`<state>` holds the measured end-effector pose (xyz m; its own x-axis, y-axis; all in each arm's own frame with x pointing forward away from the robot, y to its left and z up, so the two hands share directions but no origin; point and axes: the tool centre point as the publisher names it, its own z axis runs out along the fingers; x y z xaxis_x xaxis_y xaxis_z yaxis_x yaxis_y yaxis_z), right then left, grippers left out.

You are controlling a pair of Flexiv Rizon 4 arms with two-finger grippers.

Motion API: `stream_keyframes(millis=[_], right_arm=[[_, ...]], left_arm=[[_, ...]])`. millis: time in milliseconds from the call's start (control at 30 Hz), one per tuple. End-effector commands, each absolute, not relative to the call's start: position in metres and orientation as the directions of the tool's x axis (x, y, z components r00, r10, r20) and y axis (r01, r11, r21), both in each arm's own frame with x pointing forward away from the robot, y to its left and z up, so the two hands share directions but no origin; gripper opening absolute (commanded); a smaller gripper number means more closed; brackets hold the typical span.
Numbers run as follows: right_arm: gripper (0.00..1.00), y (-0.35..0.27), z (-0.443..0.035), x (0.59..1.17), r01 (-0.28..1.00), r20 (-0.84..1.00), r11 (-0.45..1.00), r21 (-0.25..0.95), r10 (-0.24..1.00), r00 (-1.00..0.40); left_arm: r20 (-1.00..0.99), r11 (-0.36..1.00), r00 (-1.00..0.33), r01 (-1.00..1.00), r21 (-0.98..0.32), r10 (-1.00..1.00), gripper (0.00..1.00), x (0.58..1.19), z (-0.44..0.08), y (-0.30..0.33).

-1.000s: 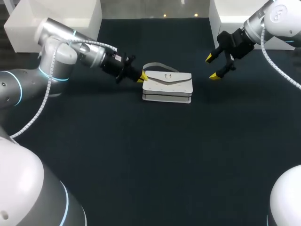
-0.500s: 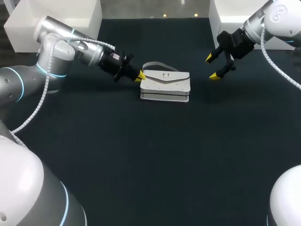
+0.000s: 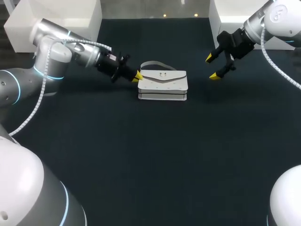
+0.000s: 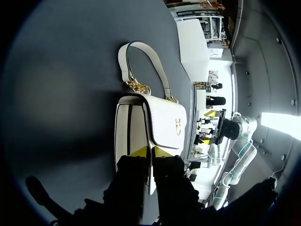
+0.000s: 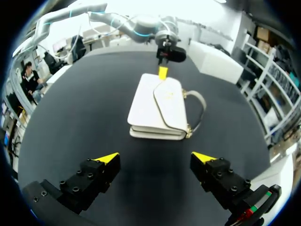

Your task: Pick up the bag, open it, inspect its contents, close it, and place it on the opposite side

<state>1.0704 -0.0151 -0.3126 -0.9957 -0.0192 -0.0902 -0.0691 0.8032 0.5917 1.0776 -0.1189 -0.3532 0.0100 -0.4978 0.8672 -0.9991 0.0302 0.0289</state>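
Head view: the white bag (image 3: 162, 84) lies flat on the dark bench (image 3: 150, 155), toward 12 o'clock from the middle. The left claw (image 3: 137, 76) pinches the bag at its 10 o'clock corner. The right claw (image 3: 212, 67), spread wide, hangs well apart at the bag's 2 o'clock.

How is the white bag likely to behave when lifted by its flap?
The bag looks boxy with straight edges, so its body is probably fairly stiff. The flap would likely hinge open and let the body hang. The strap on chain links would probably flop.
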Motion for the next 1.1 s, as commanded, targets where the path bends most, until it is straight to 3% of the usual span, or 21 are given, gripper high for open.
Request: stream_keyframes(millis=[33,67,100,133,167,433,600,1100], right_arm=[[1.00,-0.015,-0.313,1.071,-0.070,-0.089,0.802,0.593,-0.021,-0.996],[1.00,-0.015,-0.313,1.071,-0.070,-0.089,0.802,0.593,-0.021,-0.996],[1.00,-0.015,-0.313,1.071,-0.070,-0.089,0.802,0.593,-0.021,-0.996],[1.00,-0.015,-0.313,1.071,-0.070,-0.089,0.802,0.593,-0.021,-0.996],[1.00,-0.015,-0.313,1.071,-0.070,-0.089,0.802,0.593,-0.021,-0.996],[1.00,-0.015,-0.313,1.071,-0.070,-0.089,0.802,0.593,-0.021,-0.996],[1.00,-0.015,-0.313,1.071,-0.070,-0.089,0.802,0.593,-0.021,-0.996],[1.00,0.024,-0.281,1.073,-0.031,-0.175,0.925,0.378,0.039,-0.984]], left_arm=[[0.868,0.031,0.008,-0.999,0.027,-0.497,0.00,1.078,-0.353,-0.118],[0.867,0.031,0.007,-0.999,0.026,-0.497,0.00,1.078,-0.353,-0.118],[0.867,0.032,0.006,-0.999,0.025,-0.498,0.24,1.078,-0.352,-0.117],[0.866,0.032,0.004,-0.999,0.024,-0.500,0.84,1.077,-0.351,-0.116],[0.866,0.033,0.003,-0.999,0.023,-0.500,0.98,1.077,-0.350,-0.116],[0.847,0.056,-0.051,-0.998,-0.025,-0.530,1.00,1.065,-0.326,-0.104],[0.785,0.147,-0.148,-0.986,-0.073,-0.602,1.00,1.052,-0.300,-0.095],[0.549,0.469,-0.469,-0.870,-0.151,-0.692,1.00,1.033,-0.231,-0.060]])
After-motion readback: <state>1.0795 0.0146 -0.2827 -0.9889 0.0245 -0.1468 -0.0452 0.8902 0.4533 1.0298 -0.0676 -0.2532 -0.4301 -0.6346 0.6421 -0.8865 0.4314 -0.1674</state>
